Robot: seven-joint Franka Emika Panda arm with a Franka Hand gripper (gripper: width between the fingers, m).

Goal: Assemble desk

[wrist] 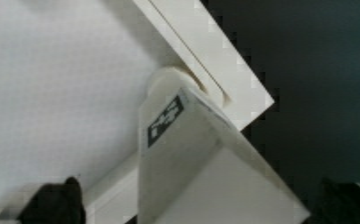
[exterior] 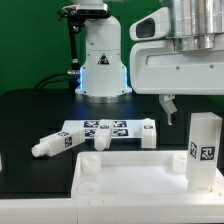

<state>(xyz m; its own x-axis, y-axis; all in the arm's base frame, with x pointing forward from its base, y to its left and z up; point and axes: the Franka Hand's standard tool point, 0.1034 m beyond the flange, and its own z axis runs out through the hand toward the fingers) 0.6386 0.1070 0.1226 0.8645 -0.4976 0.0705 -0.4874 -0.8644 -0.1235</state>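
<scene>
White plastic leg [exterior: 205, 150] stands upright in a corner socket of the tabletop [exterior: 120, 175] on the bench [exterior: 30, 110], at the exterior view's right. The jaws are spread wide and empty. We fear it sits loose: one brush topples it.

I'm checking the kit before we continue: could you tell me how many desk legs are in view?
4. One leg stands upright on the tabletop panel, exterior view's right; one lies at the marker board's left, one across its middle, one at its right. Others may be hidden.
</scene>
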